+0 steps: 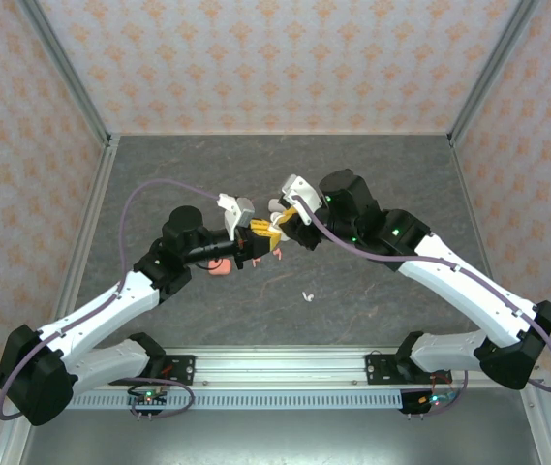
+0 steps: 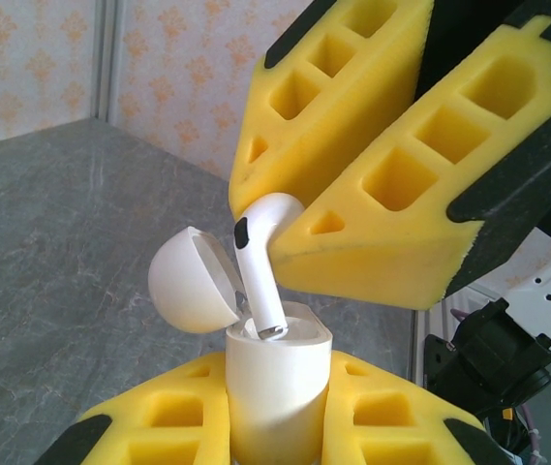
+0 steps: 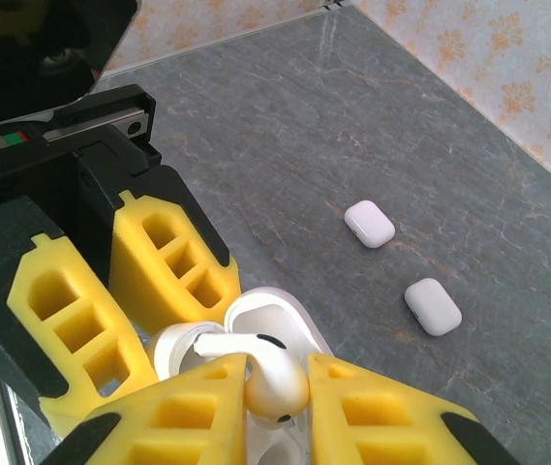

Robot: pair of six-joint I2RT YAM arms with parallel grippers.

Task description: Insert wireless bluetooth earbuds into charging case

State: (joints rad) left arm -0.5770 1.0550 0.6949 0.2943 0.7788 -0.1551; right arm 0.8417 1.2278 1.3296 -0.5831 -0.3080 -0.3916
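Note:
My left gripper (image 2: 277,412) is shut on a white charging case (image 2: 277,387) that it holds upright, its lid (image 2: 190,281) swung open to the left. My right gripper (image 3: 275,387) is shut on a white earbud (image 3: 273,380) by its head. In the left wrist view the earbud (image 2: 260,262) hangs stem-down from the right gripper's yellow fingers (image 2: 382,184), and its metal tip sits just at the case's opening. The two grippers (image 1: 256,237) meet above the middle of the table. Another white earbud (image 1: 307,295) lies loose on the table in front of them.
Two closed white cases (image 3: 369,224) (image 3: 433,306) lie on the grey table beyond the grippers. A salmon-pink item (image 1: 222,263) lies under the left arm's wrist. Patterned walls close in the table on three sides, and a metal rail (image 1: 275,366) runs along the near edge.

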